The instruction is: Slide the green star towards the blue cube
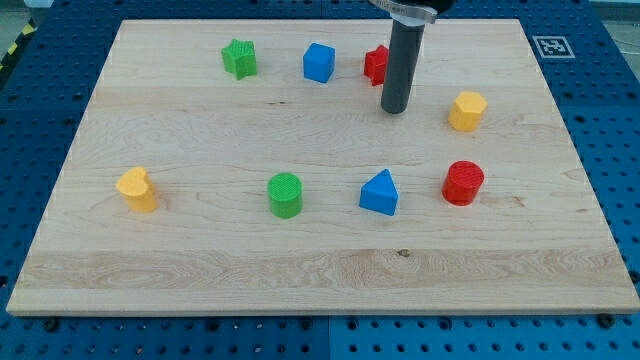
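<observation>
1. My tip (396,108) is resting on the board; it is a bare rod, so it is gripping nothing.
2. The green star (239,58) is sitting well apart at the tip's ten o'clock.
3. The blue cube (318,62) is lying near the star's three o'clock, not touching it.
4. The star is showing ridged, bright-green points.

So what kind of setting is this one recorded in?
Probably a robotics lab bench: a wooden board sits on a blue perforated base, a printed marker tag is at the board's corner, and my tip stands among small coloured blocks like the green star.
</observation>
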